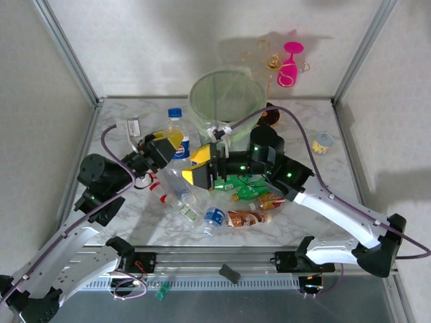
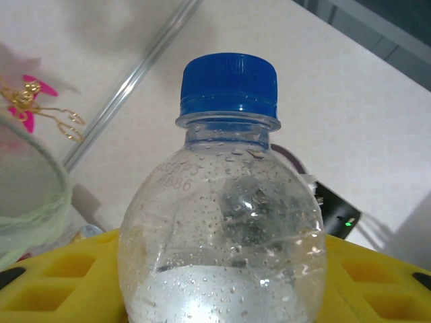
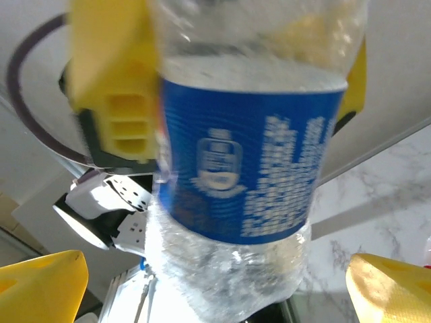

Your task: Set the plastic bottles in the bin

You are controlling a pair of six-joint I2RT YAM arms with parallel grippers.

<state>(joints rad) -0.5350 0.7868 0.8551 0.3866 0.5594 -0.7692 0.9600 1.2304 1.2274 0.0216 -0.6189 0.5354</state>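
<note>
A clear plastic bottle with a blue cap and blue label stands upright above the table, left of the bin. My left gripper is shut on its upper body, yellow fingers on both sides. My right gripper is open around the bottle's crinkled lower end, with its yellow fingertips wide apart and a gap to the bottle on each side. Several more plastic bottles lie on the table: a clear one, brown-orange ones and a green one.
A yellow-labelled can stands at the right. The pink wine glass and gold wire stand sit behind the bin. The pale green bin rim lies close by, right of the held bottle. Metal frame posts flank the table.
</note>
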